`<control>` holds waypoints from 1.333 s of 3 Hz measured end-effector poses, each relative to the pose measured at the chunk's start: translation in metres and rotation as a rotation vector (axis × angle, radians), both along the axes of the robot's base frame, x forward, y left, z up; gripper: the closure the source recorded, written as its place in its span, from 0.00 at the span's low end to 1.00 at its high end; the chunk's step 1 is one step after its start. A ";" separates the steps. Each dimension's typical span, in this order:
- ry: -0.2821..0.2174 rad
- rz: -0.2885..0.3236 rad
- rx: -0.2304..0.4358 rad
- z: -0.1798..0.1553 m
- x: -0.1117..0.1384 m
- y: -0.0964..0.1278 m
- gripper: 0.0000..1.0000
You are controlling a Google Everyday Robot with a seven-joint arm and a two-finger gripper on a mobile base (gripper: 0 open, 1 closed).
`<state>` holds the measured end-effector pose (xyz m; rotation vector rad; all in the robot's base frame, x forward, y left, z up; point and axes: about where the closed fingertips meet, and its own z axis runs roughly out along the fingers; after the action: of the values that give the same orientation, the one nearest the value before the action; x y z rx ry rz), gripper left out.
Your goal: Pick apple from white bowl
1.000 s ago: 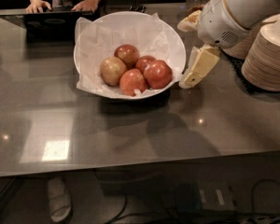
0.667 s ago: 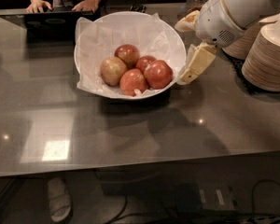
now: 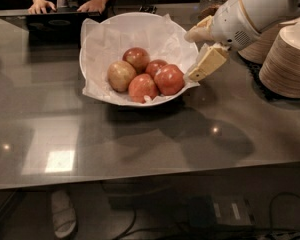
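Gripper (image 3: 191, 57) has edged left, jaws apart, just right of the apple (image 3: 169, 79).

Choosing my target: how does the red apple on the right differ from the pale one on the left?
The red apple is evenly deep red and glossy; the pale apple is dull yellowish-tan. The red apple lies nearest the open hand at the right rim of the bowl; the pale apple lies farthest from it. Both are round, similar in size, inside the bowl.
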<state>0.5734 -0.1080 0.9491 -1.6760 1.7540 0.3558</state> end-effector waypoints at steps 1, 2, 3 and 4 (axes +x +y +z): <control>0.046 0.001 0.030 -0.005 0.003 0.000 0.26; 0.090 0.008 0.048 -0.012 0.004 0.002 0.25; 0.147 0.033 0.070 -0.016 0.002 0.010 0.26; 0.168 0.061 0.078 -0.012 -0.002 0.019 0.22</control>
<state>0.5709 -0.0887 0.9369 -1.6882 1.7865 0.6006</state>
